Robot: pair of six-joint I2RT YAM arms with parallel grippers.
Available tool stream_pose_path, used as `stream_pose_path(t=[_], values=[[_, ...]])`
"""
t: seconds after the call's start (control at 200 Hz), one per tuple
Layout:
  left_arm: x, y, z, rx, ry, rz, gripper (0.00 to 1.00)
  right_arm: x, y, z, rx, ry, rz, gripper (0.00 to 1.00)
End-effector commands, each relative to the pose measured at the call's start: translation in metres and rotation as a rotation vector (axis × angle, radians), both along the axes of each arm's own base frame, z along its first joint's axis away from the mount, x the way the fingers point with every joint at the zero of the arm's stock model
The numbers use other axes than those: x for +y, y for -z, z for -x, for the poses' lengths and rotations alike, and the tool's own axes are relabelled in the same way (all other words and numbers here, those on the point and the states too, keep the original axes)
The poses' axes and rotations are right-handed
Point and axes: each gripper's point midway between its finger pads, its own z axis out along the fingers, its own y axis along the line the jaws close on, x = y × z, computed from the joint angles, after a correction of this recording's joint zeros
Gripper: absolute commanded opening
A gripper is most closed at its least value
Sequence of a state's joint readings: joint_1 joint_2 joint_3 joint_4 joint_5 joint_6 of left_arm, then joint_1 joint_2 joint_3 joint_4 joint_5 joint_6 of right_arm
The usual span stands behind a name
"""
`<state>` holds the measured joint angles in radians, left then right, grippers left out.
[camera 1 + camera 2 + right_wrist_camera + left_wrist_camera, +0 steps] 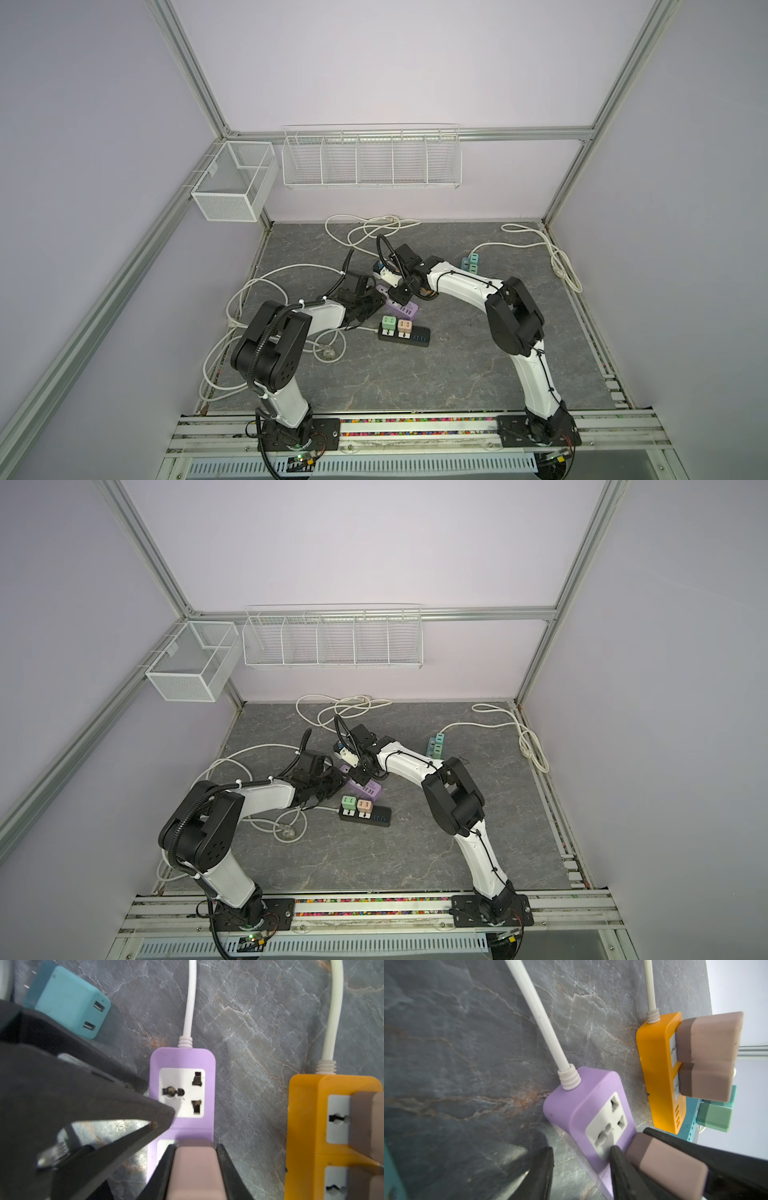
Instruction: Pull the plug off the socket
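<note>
Two end effectors at purple power strip (182, 1059), mid tabletop (436, 374). Right end effector (196, 1147): fingers pinching pink plug (195, 1169); plug base against strip face, at socket next to cord-end one. Left end effector (580, 1149): fingers spread, one tip on strip face beside plug, other off strip's edge. Orange strip (303, 1126) alongside, brown plugs (708, 1036) inserted. Teal charger (68, 1001) loose nearby. Black strip (405, 336) nearer arm bases.

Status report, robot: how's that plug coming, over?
Right gripper shut on pink plug. Plug seated in purple strip. Left gripper open, fingertip on strip. Nothing obstructing.
</note>
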<state>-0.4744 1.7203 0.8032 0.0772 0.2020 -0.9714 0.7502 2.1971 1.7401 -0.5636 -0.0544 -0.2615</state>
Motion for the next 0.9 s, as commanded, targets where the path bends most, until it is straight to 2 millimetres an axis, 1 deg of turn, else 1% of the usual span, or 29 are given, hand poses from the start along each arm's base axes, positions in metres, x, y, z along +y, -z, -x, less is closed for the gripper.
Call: stream_pose_path(t=[0.0,0.095,0.175,0.255,0.345,0.46,0.54,0.64,0.725,0.895], values=[[0.026,0.049,0.042,0.191,-0.008,-0.137,0.44,-0.002,-0.021,0.002,-0.01,-0.009,-0.052,0.21],[0.026,0.05,0.043,0.194,-0.007,-0.139,0.43,-0.003,-0.024,-0.002,-0.022,-0.001,-0.072,0.21],[0.026,0.051,0.044,0.198,-0.001,-0.141,0.43,-0.009,-0.027,-0.01,-0.061,0.009,-0.038,0.21],[0.024,0.051,0.044,0.197,0.004,-0.136,0.43,-0.01,-0.029,-0.012,-0.073,0.005,-0.02,0.21],[0.021,0.053,0.045,0.199,0.006,-0.132,0.42,-0.008,-0.031,-0.01,-0.067,0.0,-0.027,0.21],[0.022,0.053,0.046,0.2,0.001,-0.139,0.42,0.001,-0.037,0.0,-0.037,-0.018,-0.067,0.22],[0.021,0.053,0.046,0.199,0.003,-0.136,0.41,0.0,-0.039,0.0,-0.059,-0.021,-0.05,0.22],[0.02,0.055,0.047,0.205,0.009,-0.13,0.4,-0.006,-0.041,-0.008,-0.096,-0.015,-0.022,0.22],[0.019,0.056,0.046,0.205,0.009,-0.12,0.4,-0.008,-0.042,-0.011,-0.102,-0.014,-0.011,0.22],[0.017,0.056,0.046,0.205,0.007,-0.112,0.39,-0.001,-0.04,0.0,-0.091,-0.041,-0.005,0.22]])
